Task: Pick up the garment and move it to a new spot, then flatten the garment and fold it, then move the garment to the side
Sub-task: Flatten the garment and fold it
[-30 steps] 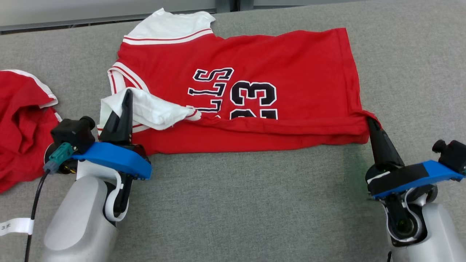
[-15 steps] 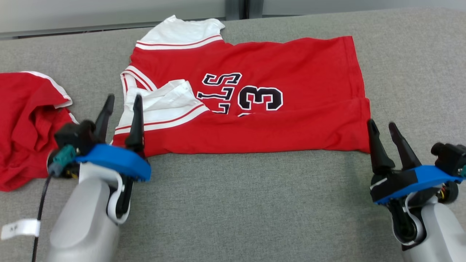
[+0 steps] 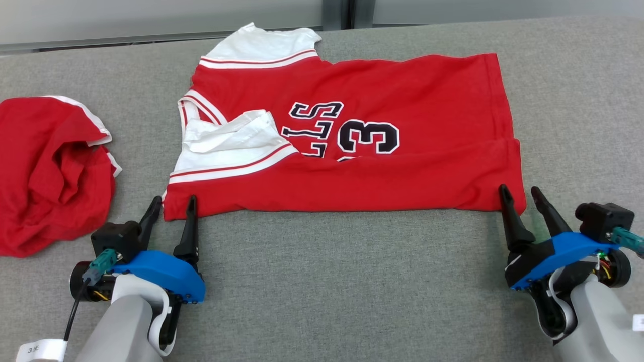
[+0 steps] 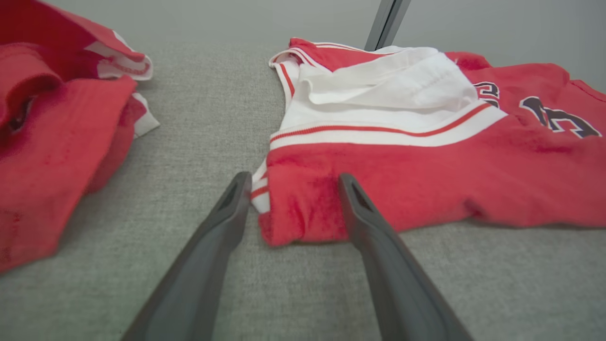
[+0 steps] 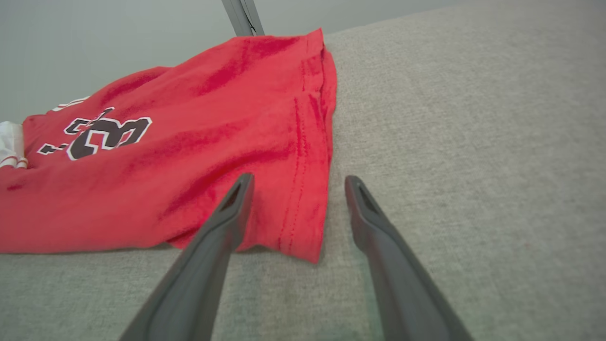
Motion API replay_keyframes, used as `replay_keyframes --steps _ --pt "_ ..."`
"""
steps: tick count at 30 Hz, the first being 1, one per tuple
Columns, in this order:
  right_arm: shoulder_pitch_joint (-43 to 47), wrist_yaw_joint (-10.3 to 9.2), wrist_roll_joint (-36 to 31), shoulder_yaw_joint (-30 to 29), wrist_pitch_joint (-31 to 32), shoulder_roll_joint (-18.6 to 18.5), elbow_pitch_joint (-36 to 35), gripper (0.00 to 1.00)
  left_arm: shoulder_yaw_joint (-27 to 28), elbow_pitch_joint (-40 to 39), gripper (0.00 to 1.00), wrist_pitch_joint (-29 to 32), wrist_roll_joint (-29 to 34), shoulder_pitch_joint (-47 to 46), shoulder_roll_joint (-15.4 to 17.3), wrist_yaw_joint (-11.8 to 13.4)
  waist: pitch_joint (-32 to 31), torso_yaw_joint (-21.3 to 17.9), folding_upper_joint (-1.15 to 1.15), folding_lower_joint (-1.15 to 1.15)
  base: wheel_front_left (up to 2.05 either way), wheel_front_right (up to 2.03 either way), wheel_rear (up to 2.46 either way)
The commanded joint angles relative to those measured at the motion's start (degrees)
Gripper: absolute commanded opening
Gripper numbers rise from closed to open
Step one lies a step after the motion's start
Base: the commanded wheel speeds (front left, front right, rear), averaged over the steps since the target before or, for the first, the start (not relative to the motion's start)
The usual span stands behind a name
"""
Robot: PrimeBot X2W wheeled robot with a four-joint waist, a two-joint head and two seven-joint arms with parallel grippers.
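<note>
Jersey [image 3: 427, 100] is lying across the middle of the grey fabric table [image 3: 322, 281], near long edge already folded up. Left gripper [image 3: 173, 201] and right gripper [image 3: 518, 190] are hovering at its near corners, fingers spread wide, gripping nothing. I'm guessing mid-fold; next is regrabbing for another fold. Crumpled red garment [image 3: 50, 171] is sitting far left, pale wall [image 3: 151, 20] behind.

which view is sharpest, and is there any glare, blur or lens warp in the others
Head view: sharpest, even light, no glare on the jersey. Left wrist view: wide-angle stretch makes the left gripper loom oversized; the red looks blotchy. Right wrist view: the table horizon tilts beyond the right gripper; hem stitching still readable.
</note>
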Motion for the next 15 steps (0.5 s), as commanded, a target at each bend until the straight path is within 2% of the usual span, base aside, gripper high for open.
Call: replay_keyframes --steps 1,7,8,9,10,11,15 --pt "-1.76 0.03 -0.57 0.33 0.18 0.07 1.63 1.00 -0.49 1.00 1.00 0.14 -0.03 -0.65 -0.17 -0.28 0.19 0.13 0.00 0.00 0.00 0.00 0.00" --pt "-4.34 0.03 -2.20 1.37 0.18 0.47 7.21 1.00 -1.78 3.60 1.00 1.13 -0.54 -2.05 -1.30 -0.61 0.41 0.57 0.00 0.00 0.00 0.00 0.00" --pt "-4.67 0.03 -2.06 1.71 0.29 0.78 8.08 0.96 -1.99 4.16 1.00 1.40 -0.60 -2.41 -1.48 -0.68 0.38 0.59 0.00 0.00 0.00 0.00 0.00" --pt "-4.80 0.03 -1.69 2.06 0.08 1.20 8.68 0.20 -2.25 4.72 0.60 1.55 -0.83 -2.70 -1.63 -0.67 0.30 0.60 0.00 0.00 0.00 0.00 0.00" --pt "-5.03 0.03 -1.26 2.20 -0.55 1.53 8.97 0.00 -2.53 5.20 0.32 1.54 -0.95 -3.02 -1.73 -0.73 0.19 0.60 0.00 0.00 0.00 0.00 0.00" --pt "-5.19 0.03 -1.11 2.36 -1.02 1.43 9.30 0.00 -2.77 5.56 0.00 1.49 -1.00 -3.42 -1.83 -0.81 0.04 0.57 0.00 0.00 0.00 0.00 0.00" --pt "-5.04 0.03 0.47 2.56 -3.62 1.18 10.09 0.00 -3.03 5.99 0.00 0.69 -1.82 -3.59 -2.16 -0.93 -1.70 0.45 0.00 0.00 0.00 0.00 0.00"
